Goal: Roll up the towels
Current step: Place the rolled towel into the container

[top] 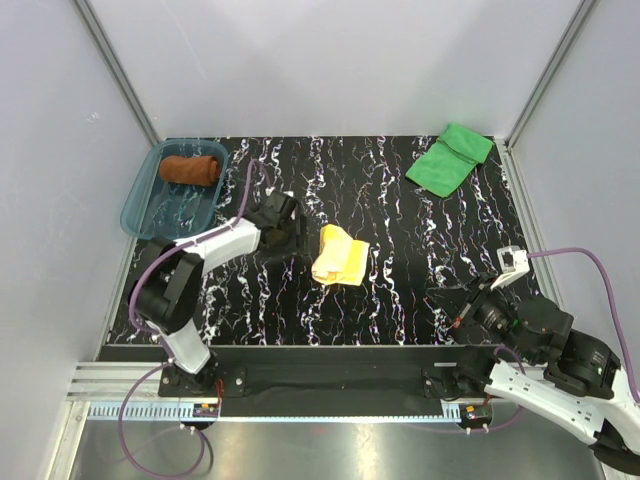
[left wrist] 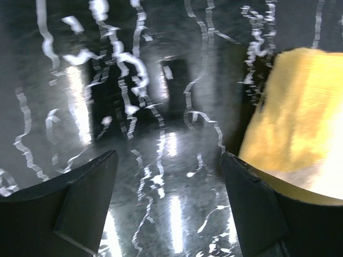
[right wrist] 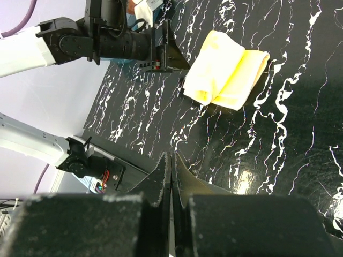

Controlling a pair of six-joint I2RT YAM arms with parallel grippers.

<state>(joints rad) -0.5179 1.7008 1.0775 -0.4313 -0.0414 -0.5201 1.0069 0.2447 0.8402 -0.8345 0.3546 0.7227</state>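
The only label I can find is a small white tag (top: 513, 260) on my right arm, and its print is too small to read. My left pincer (left wrist: 169, 176) is spread wide with only the black white-veined tabletop (top: 400, 300) between its fingers. The pale yellow cloth towel (left wrist: 300, 118) lies just outside one finger (I cannot tell whether it touches). This towel sits loosely folded over itself near the middle of the table. My right pincer (right wrist: 171, 176) is pressed together on nothing, high at the near right edge and well apart from the yellow towel.

The rust-brown towel (top: 190, 170) lies rolled inside the translucent teal plastic tray (top: 140, 210) at the far left corner. The bright green cloth towel (top: 450, 158) lies folded flat at the far right corner. Purple cables (top: 590, 262) loop beside both arms' bases.
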